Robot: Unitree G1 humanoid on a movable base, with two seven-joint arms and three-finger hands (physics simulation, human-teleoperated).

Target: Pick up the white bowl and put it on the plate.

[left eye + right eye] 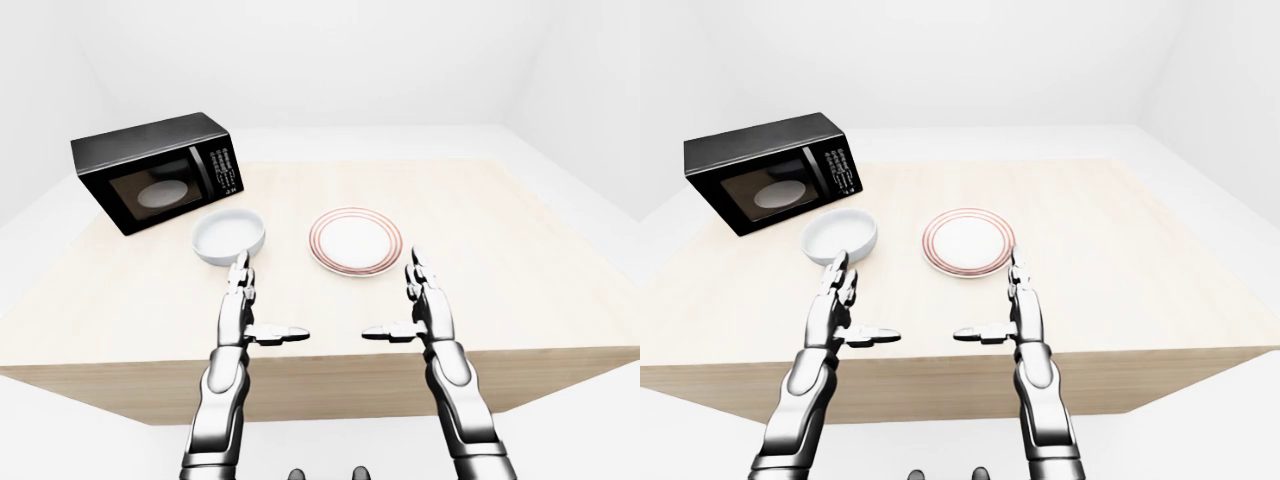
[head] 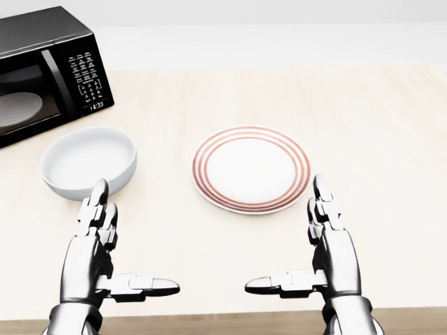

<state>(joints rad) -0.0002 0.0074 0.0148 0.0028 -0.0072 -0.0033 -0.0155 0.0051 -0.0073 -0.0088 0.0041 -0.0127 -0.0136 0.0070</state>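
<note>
The white bowl stands empty and upright on the table, left of centre in the head view. A white plate with red rim rings lies to its right, apart from it. My left hand hovers open just below the bowl, fingers pointing up the view, thumb turned inward. My right hand mirrors it, open, just below the plate's right edge. Neither hand touches or holds anything.
A black microwave with its door closed sits at the top left of the light wooden table, close to the bowl. The table's near edge runs under my forearms. White floor and walls surround it.
</note>
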